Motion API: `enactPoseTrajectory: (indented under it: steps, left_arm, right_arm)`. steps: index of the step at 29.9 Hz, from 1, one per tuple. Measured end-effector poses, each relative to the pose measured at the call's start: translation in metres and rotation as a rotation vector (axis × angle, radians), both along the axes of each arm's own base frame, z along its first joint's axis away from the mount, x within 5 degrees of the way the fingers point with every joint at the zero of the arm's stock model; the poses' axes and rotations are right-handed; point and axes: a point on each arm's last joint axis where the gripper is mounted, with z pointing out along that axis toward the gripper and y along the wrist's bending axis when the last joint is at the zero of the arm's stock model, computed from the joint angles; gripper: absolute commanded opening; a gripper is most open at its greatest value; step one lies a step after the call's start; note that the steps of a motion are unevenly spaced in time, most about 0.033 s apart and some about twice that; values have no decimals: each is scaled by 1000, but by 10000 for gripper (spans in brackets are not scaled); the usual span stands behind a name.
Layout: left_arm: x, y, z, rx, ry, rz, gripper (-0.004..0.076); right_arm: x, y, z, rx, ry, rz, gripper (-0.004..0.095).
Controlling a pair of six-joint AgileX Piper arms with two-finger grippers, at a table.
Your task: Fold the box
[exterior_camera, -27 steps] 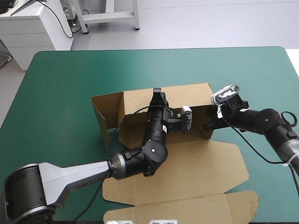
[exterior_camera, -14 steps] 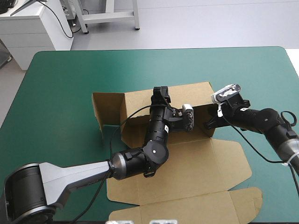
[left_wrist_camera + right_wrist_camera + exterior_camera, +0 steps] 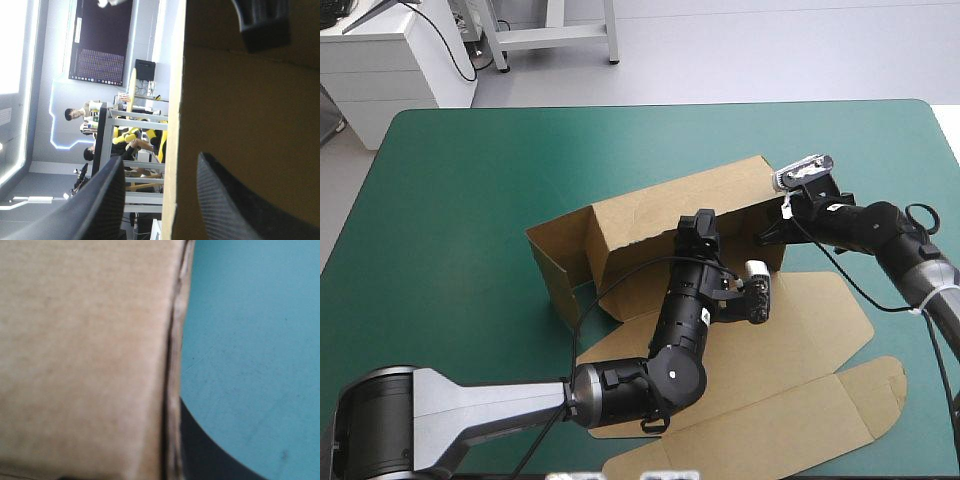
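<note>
Brown board box (image 3: 640,225), part-raised, at mid-table on the teal-green cover (image 3: 470,170).

Count: one box, one table, two end effectors. The box has one long wall standing, one short flap turned up at that wall's left end, and the lid panels flat toward the table's near edge. Handling, as judged: light; stiff across each panel but hinging freely at the scores; likely to slide on the cover and to crease if pinched hard at a corner. It is best taken by the standing wall's top edge, close to a fold line. The left end effector (image 3: 700,228) has its black fingers spread astride that top edge, with a gap showing beside the board. The right end effector (image 3: 770,235) is at the wall's right end; its fingers are closed on the board.
</note>
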Motion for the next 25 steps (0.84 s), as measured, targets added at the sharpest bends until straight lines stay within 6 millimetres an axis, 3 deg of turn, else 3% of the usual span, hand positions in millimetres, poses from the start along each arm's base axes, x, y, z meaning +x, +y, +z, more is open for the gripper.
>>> enactPoseTrajectory:
  steps: [4,7,8,14,19,25]
  left_arm:
    - [-13,-5,0,-5,-3,-20,206]
    - [-21,-7,1,-6,-14,-23,19]
    - [-22,-7,2,-7,-19,-16,-3]
    - [-25,5,23,-64,-34,8,0]
    - [-23,32,67,-195,-38,-7,0]
    - [2,85,128,-462,47,76,0]
  right_arm:
    - [3,0,0,9,6,-16,3]
    - [6,-2,1,11,6,-46,3]
    - [7,-3,2,8,6,-56,3]
    - [11,-6,18,-15,23,-87,3]
    - [13,-4,36,3,35,-84,3]
    - [11,-1,53,21,94,-86,3]
